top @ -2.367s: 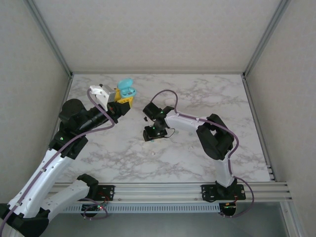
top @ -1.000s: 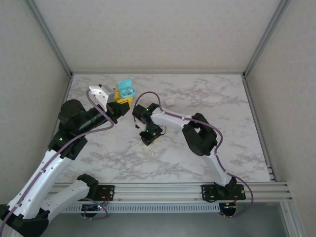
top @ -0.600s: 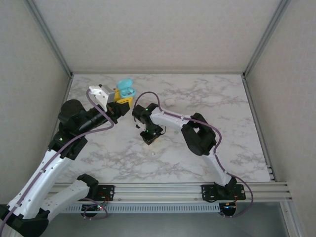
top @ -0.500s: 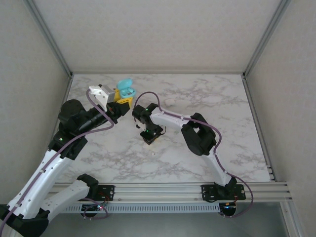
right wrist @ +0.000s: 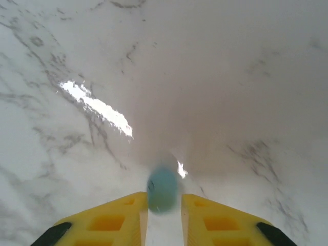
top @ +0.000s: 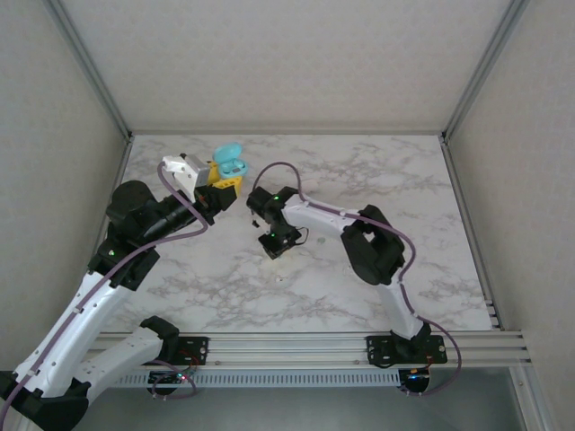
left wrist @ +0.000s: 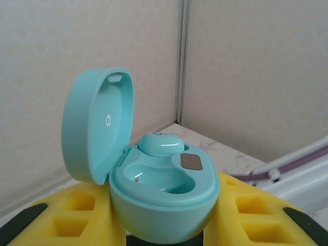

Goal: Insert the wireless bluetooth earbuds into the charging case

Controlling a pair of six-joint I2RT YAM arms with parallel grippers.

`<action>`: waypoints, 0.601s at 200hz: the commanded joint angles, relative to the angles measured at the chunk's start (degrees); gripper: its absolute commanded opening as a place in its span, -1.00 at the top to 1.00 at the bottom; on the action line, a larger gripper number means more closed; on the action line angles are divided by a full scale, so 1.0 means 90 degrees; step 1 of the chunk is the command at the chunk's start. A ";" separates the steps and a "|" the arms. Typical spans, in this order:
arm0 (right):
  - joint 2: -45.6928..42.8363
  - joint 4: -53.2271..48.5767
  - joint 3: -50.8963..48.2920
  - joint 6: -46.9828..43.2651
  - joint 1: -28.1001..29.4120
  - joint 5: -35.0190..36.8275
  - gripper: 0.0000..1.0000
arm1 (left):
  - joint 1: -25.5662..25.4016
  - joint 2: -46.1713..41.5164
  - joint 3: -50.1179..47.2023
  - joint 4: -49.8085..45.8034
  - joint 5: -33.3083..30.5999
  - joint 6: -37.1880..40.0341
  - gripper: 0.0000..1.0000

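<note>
**Cell surroundings**

White marble-pattern tabletop with grey veins (top: 359, 296) forms the base of the enclosure. Pale, finely textured wall panels (top: 287, 63) stand on the left, far and right sides, joined by grey metal corner posts (top: 90, 67). Silver slotted aluminium rail (top: 296, 346) runs along the near edge. Light is even and diffuse, with one bright glare streak (right wrist: 97, 107) on the marble in the right wrist view.

A robot test cell in a lab — not a home or a shop. The marble-patterned bench (top: 377, 189) is boxed in by plain pale panel walls (top: 287, 63) set in aluminium frame posts (top: 90, 67). An aluminium rail (top: 296, 346) along its near edge carries the left arm (top: 90, 314) and right arm (top: 395, 269) — purple cables (top: 284, 164) trail along them.
</note>
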 commanded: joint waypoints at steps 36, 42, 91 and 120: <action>-0.1549 0.1037 -0.1054 0.0650 -0.0506 -0.0788 0.43 | -0.0038 0.0172 -0.0047 0.0228 0.0109 -0.0042 0.47; -0.1468 0.0939 -0.0967 0.0560 -0.0494 -0.0786 0.41 | -0.0038 0.0191 -0.0057 0.0253 0.0120 -0.0058 0.47; -0.0124 -0.0148 0.0397 0.0222 -0.0100 -0.0062 0.19 | -0.0047 0.0024 -0.0062 0.0224 -0.0013 -0.0025 0.47; 0.0462 -0.0699 0.0986 -0.0160 0.0133 0.0374 0.13 | -0.0047 -0.0103 -0.0057 0.0083 -0.0093 0.0024 0.47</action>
